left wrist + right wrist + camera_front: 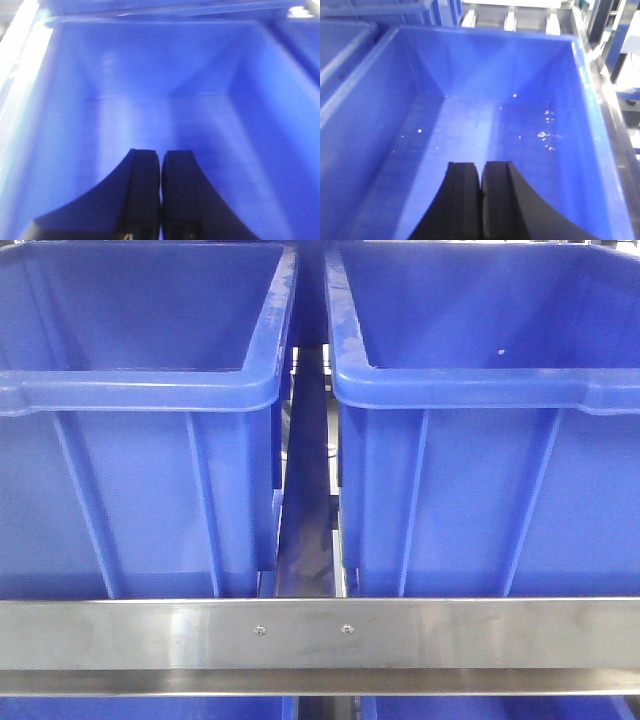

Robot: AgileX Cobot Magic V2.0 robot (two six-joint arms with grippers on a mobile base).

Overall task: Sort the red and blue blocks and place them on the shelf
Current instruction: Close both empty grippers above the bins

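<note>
No red or blue blocks in view. Left gripper [160, 165] and right gripper [481, 180] both closed, empty, over blue bins. Judging cubes light, rigid: pinch opposite flat faces.

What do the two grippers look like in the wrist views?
Both the left gripper and the right gripper look alike: matte black fingers with flat, squared tips that flare outward in a curve toward the base. No cables, labels or markings show.

Both large blue plastic bins [150, 390] run past the front picture's edges above the brushed-steel shelf rail [320, 633]. The left wrist view is blurred; bin floors there are indistinct.
</note>
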